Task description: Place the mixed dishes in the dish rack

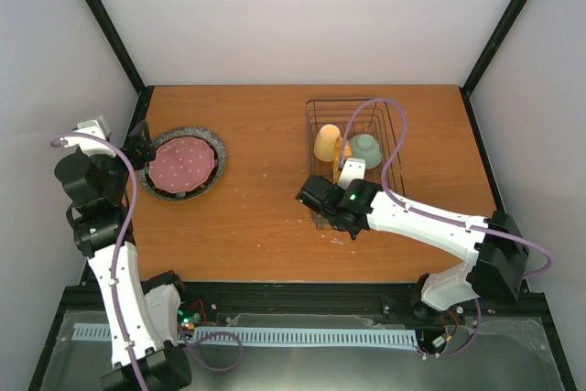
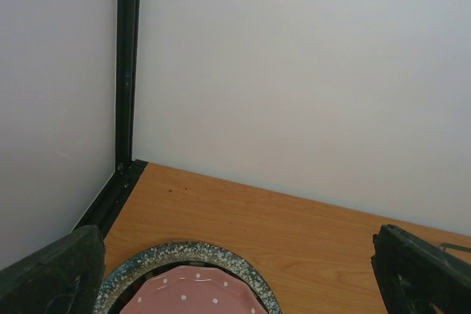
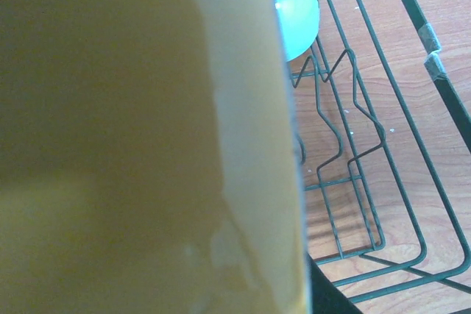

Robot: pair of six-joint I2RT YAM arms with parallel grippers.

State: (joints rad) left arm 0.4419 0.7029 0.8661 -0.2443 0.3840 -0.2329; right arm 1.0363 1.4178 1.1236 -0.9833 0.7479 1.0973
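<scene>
The dark wire dish rack (image 1: pixel 396 125) stands at the right back of the table. In it are the upturned yellow mug (image 1: pixel 327 144) and the pale green bowl (image 1: pixel 365 148). My right gripper (image 1: pixel 347 168) is over the rack's near half, shut on the orange-yellow plate (image 1: pixel 344 152), which stands on edge between mug and bowl. That plate (image 3: pixel 147 145) fills most of the right wrist view, with the bowl (image 3: pixel 298 12) behind it. The maroon-pink plate (image 1: pixel 182 163) lies on the grey speckled plate (image 1: pixel 213 147) at the left. My left gripper (image 1: pixel 142 148) is open and empty, high above the table by their left side (image 2: pixel 235 273).
Black frame posts (image 1: pixel 105 25) and white walls close in the table on three sides. Bare wood (image 1: pixel 261 153) lies between the stacked plates and the rack. The rack's tines (image 3: pixel 331 137) and raised right side (image 3: pixel 423 204) show beside the held plate. A purple cable (image 1: pixel 389 148) loops over the rack.
</scene>
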